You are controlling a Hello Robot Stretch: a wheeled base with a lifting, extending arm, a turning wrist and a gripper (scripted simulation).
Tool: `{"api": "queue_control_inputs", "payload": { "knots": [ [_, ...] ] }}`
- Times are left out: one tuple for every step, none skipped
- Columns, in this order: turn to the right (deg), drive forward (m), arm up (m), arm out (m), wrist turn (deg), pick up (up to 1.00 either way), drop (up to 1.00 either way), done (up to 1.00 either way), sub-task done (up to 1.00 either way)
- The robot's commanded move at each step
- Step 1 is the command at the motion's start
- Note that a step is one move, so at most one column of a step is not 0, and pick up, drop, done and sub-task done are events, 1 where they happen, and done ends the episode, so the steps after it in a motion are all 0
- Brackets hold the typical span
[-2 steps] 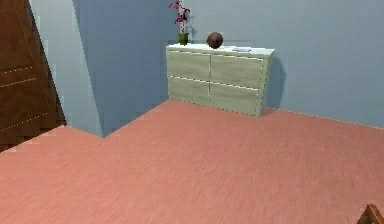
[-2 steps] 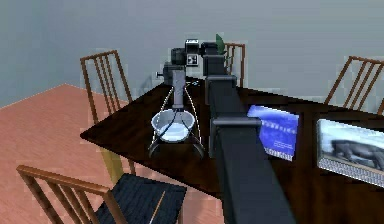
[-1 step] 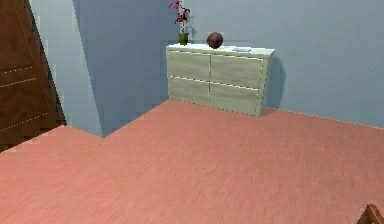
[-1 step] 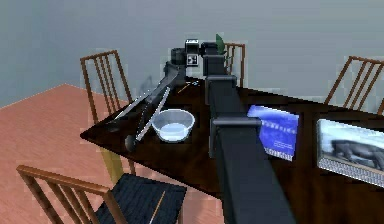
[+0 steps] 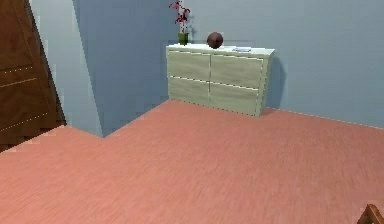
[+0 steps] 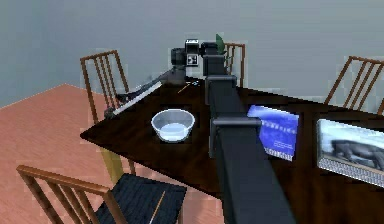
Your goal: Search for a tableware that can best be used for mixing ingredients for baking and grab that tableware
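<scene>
Dark arm (image 6: 240, 150), pale shallow round bowl (image 6: 173, 125), upright on dark table (image 6: 135, 142)

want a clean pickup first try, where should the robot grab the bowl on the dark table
Probably the rim, from straight above: the bowl sits upright on the dark table, mouth open, and its rounded, flaring wall offers no flat side to hold. The rim toward the table's edge has bare tabletop around it.
</scene>
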Motion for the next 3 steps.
{"api": "queue_control_inputs", "payload": {
  "knots": [
    [0.0, 0.00, 0.00, 0.00, 45.0, 0.00, 0.00, 0.00, 0.00],
    [0.0, 0.00, 0.00, 0.00, 24.0, 0.00, 0.00, 0.00, 0.00],
    [0.0, 0.00, -0.24, 0.00, 0.0, 0.00, 0.00, 0.00, 0.00]
  ]
}}
